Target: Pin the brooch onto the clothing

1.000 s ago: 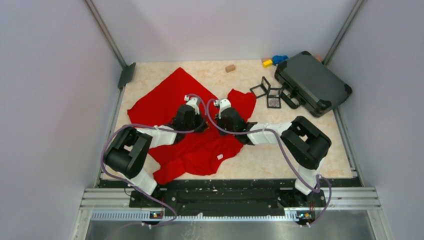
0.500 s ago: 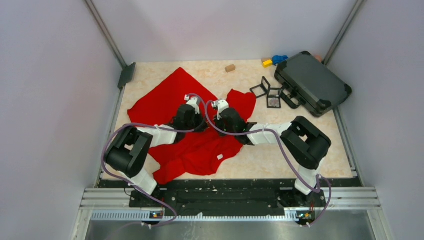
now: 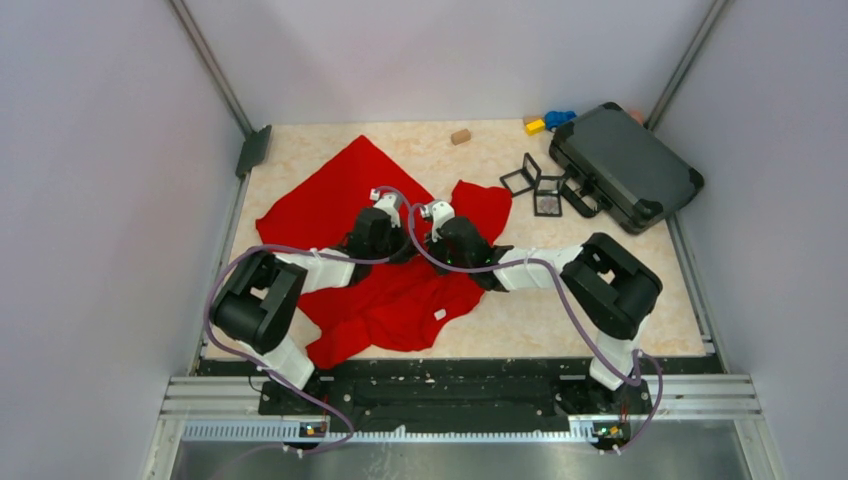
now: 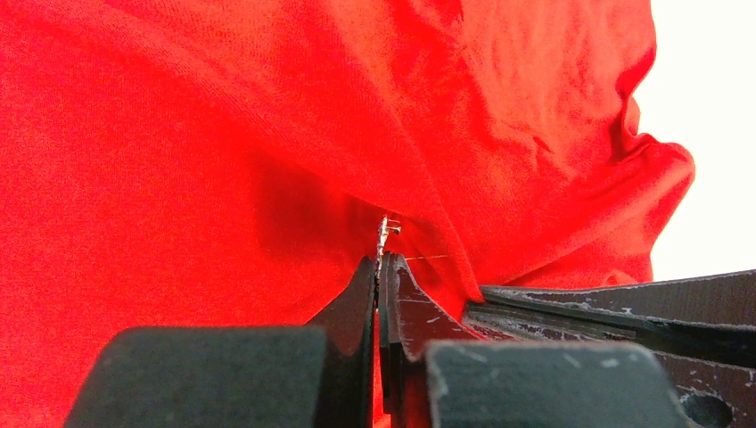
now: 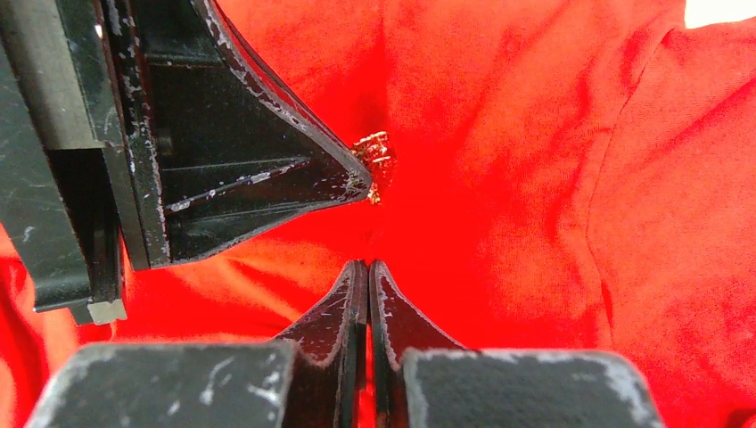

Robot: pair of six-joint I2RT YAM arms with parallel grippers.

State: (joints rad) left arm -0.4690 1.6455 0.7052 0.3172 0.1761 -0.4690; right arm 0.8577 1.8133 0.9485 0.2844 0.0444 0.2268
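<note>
The small gold metal brooch [image 5: 374, 162] sits against the large bright red fabric garment [image 3: 325, 205], which lies rumpled on the pale marbled tabletop [image 3: 560, 320]. The left gripper [image 4: 381, 261] is clamped tight on the brooch (a thin silvery pin pokes out above its tips). The right gripper [image 5: 363, 265] is pressed closed just beside it, tips on the cloth. Whether it pinches any cloth I can't tell. Since a second ago the right wrist has edged nearer the left.

2 arms, left arm [image 3: 250, 305] and right arm [image 3: 615, 285]: chunky black joints, white links, a purplish-grey cable [image 3: 578, 318] looping along each. The right gripper [image 5: 367, 265] has black wedge fingers [image 5: 401, 316], pretty scuffed, pale scratches along the edges.
</note>
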